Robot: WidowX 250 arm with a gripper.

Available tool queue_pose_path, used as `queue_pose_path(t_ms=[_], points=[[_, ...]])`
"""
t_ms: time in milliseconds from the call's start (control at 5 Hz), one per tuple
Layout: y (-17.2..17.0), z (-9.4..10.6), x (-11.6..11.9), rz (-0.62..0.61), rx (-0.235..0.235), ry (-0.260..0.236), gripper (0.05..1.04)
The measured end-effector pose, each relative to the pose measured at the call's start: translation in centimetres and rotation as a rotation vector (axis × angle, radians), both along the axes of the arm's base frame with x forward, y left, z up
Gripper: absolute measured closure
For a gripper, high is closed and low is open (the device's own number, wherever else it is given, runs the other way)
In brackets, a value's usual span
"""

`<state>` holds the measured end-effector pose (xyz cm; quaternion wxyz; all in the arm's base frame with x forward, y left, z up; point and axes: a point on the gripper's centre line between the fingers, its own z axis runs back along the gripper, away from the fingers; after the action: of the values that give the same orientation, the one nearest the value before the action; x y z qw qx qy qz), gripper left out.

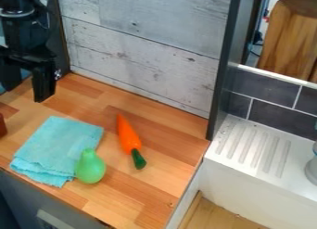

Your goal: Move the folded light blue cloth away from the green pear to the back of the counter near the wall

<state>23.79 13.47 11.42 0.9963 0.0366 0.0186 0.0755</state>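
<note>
Gripper [26,84] was at upper left of the frame, released, its two fingers spread, nearest the folded turquoise cloth [53,147] at lower left, with the green pear [90,168] against the cloth's right side and the orange carrot [127,134] near frame centre, all on the wooden counter [170,124].

- The black robot arm [22,31] is showing a dark, chunky casing with rounded upper parts.
- A thin silvery-grey ring [16,13] is circling the dark casing.
- A slim black cable [47,20] is curving out along one side.
- The black two-fingered hand [27,91] is presenting a wide, angular body.
- Its black fingers [43,84] are looking thick, blocky and straight-edged.
</note>
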Motion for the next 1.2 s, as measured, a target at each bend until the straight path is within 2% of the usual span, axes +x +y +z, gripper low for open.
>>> queue_pose_path(t_ms=[200,400,600,800,1000,1200], points=[[-0.1,-0.8,-0.1,0.003,-0.014,0.017,0.083],[-0.9,-3.0,-0.6,0.000,-0.037,-0.008,0.083],[-1.2,-5.2,-0.2,0.005,-0.025,-0.007,0.083],[-1.2,-7.7,-0.1,0.035,-0.028,0.041,0.083],[-0.4,-10.2,0.0,0.055,-0.018,0.118,0.083],[0.3,-11.2,0.5,0.067,-0.016,0.163,0.083]])
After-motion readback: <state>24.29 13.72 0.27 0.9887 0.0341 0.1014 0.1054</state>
